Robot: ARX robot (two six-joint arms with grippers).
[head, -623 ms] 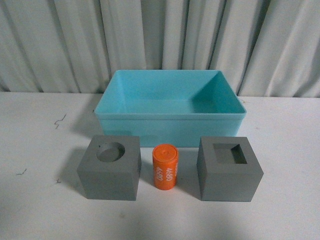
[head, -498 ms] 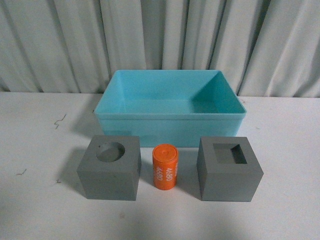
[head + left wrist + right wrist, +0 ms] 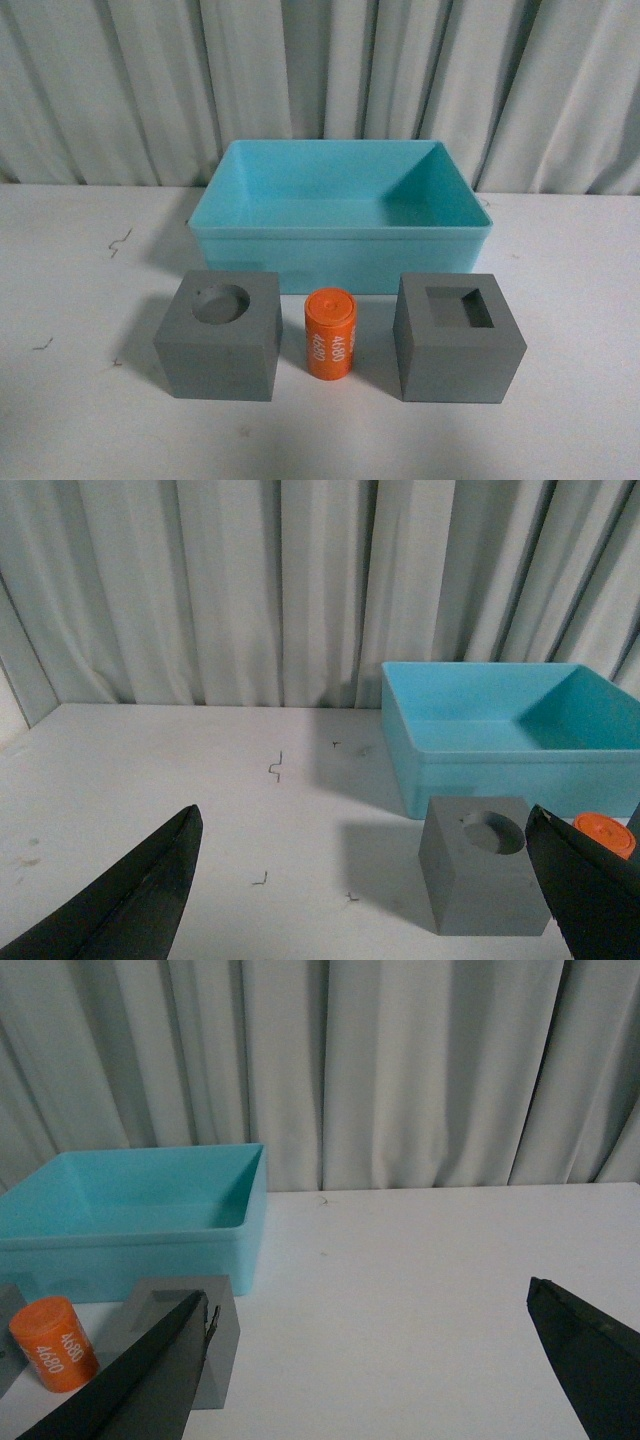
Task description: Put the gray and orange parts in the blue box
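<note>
Front: we note the box [image 3: 340,262] at the back of the table [image 3: 80,400]. Just before its front wall, in a row and apart: round cube [image 3: 218,335], upright cylinder [image 3: 331,335], square cube [image 3: 458,340].

Left wrist: left gripper [image 3: 365,815] spread wide, holding nothing; we see the round cube [image 3: 485,875] beyond, near one finger.

Right wrist: right gripper [image 3: 367,1293] wide, empty; one finger partly hides the square cube [image 3: 226,1355].

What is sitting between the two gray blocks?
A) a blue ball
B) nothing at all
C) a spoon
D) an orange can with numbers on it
D: the orange cylinder, printed with white numbers, stands between the gray cube with the round hole and the gray cube with the square hole.
</note>
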